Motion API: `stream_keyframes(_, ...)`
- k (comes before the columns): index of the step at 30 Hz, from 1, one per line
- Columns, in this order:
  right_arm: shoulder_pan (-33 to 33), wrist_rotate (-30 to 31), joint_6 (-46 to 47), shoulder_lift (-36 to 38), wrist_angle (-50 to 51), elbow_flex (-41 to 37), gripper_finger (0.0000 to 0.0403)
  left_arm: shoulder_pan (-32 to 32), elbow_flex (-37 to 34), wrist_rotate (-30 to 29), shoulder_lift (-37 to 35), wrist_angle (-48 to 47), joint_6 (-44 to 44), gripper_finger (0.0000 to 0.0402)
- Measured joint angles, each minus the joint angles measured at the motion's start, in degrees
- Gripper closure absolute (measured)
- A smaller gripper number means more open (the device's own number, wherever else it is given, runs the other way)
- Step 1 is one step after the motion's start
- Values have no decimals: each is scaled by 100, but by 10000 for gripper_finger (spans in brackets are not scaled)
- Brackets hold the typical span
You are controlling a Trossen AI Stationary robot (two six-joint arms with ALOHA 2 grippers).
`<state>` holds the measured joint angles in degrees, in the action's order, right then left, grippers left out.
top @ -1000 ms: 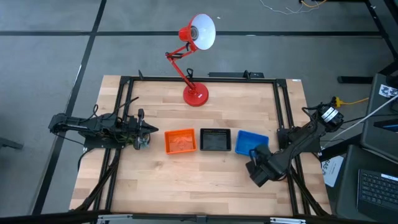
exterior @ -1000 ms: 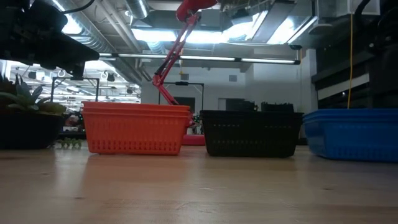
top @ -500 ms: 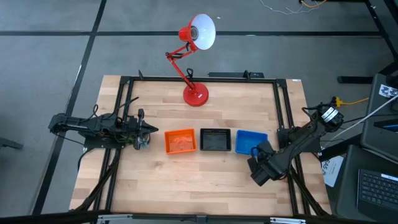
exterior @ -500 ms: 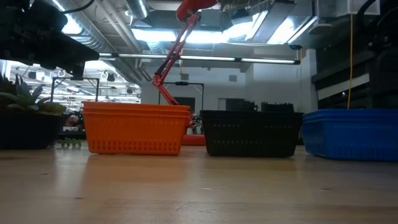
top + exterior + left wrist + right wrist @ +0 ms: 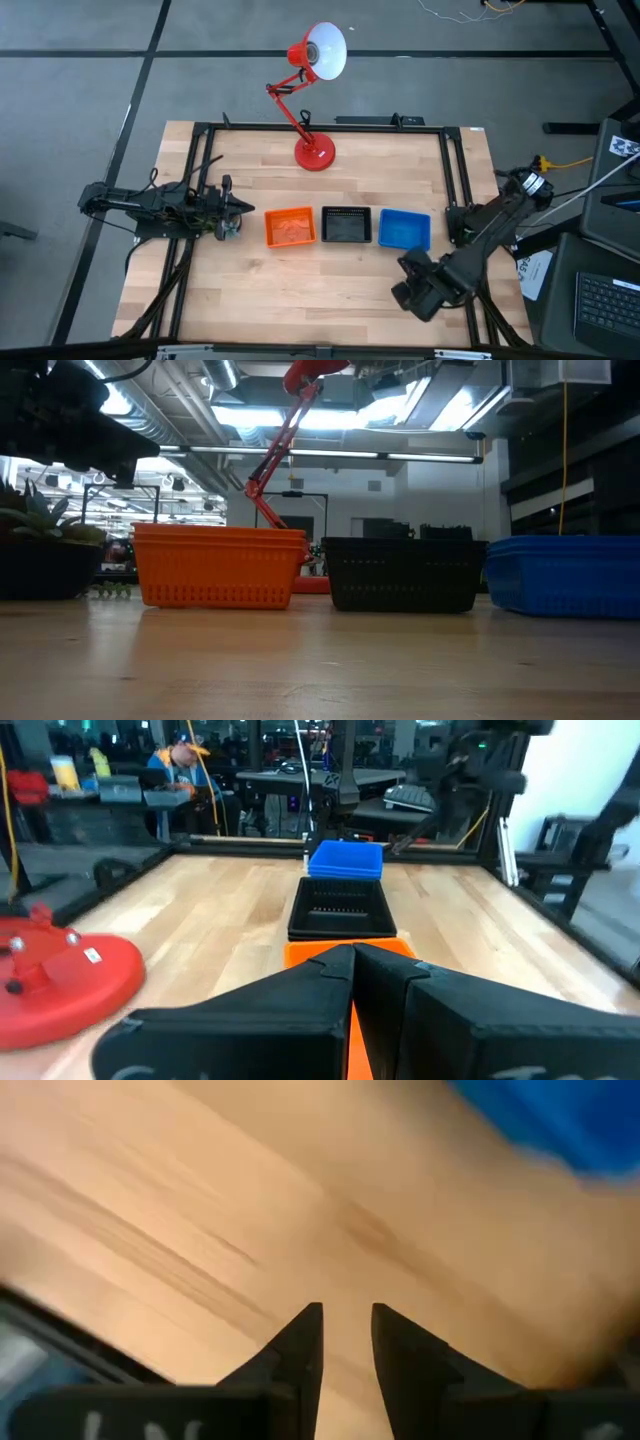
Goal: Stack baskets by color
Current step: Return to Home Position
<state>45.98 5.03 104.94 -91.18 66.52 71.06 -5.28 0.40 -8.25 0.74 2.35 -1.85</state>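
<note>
Three stacks of nested baskets stand in a row on the wooden table, bottoms down: orange (image 5: 290,226), black (image 5: 346,226) and blue (image 5: 404,229). The low view shows them side by side: orange (image 5: 220,565), black (image 5: 403,573), blue (image 5: 565,575). My left gripper (image 5: 228,212) is shut and level, just left of the orange stack (image 5: 300,953), touching nothing. My right gripper (image 5: 412,292) hovers over bare wood on the near side of the blue stack (image 5: 560,1120). It points down and is open (image 5: 347,1330) with nothing between its fingers.
A red desk lamp stands with its base (image 5: 314,153) at the far middle of the table, behind the baskets; that base (image 5: 60,970) also shows in the left wrist view. A black frame rail (image 5: 455,180) runs along the table's sides. Bare wood lies on the near side of the row.
My right gripper has drawn away from the blue stack's near right corner, going up and toward the table's near edge, most of it in the last half second. The blue stack now shows whole. The baskets and my left arm have kept still.
</note>
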Motion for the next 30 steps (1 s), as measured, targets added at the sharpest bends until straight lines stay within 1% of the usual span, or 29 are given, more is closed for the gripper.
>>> stream_keyframes(1, 104, 452, -127, 0, -56, 101, 315, 0, 0, 0, 2, 17, -152, 400)
stream_keyframes(2, 215, 1090, -564, 0, -166, 167, 315, 0, 0, -2, 2, 51, -297, 400)
stream_keyframes(4, 422, 2483, -2010, 12, -538, 204, 315, 2, 7, 2, 0, 55, -362, 400)
stream_keyframes(5, 536, 3094, -2629, 65, -752, 204, 315, 2, 9, 44, 0, 7, -364, 400)
stream_keyframes(6, 619, 3578, -3062, 154, -907, 204, 315, 2, 16, 108, 2, -33, -384, 400)
stream_keyframes(7, 668, 3936, -3404, 259, -1043, 208, 315, -1, 20, 141, 0, -69, -427, 400)
stream_keyframes(9, 706, 4274, -3974, 422, -1359, 212, 315, 0, 28, 183, 0, -124, -492, 400)
stream_keyframes(13, 638, 4298, -4929, 554, -1969, 169, 315, 0, 22, 348, 1, -136, -239, 400)
stream_keyframes(19, 425, 4281, -5603, 557, -2407, 169, 315, 2, 15, 350, 29, -124, -76, 400)
stream_keyframes(22, 257, 4075, -6100, 557, -2728, 167, 315, 2, 15, 337, 33, -122, -103, 400)
stream_keyframes(24, 95, 3731, -6623, 557, -3118, 167, 315, 2, 13, 413, 33, -123, -286, 400)
stream_keyframes(26, -119, 3181, -7239, 557, -3551, 167, 315, 0, 11, 485, 33, -124, -380, 400)
stream_keyframes(29, -557, 2081, -8562, 557, -4277, 167, 315, 2, 9, 476, 33, -124, -389, 400)
stream_keyframes(30, -752, 1574, -9028, 557, -4524, 155, 315, 2, 9, 476, 33, -124, -391, 400)
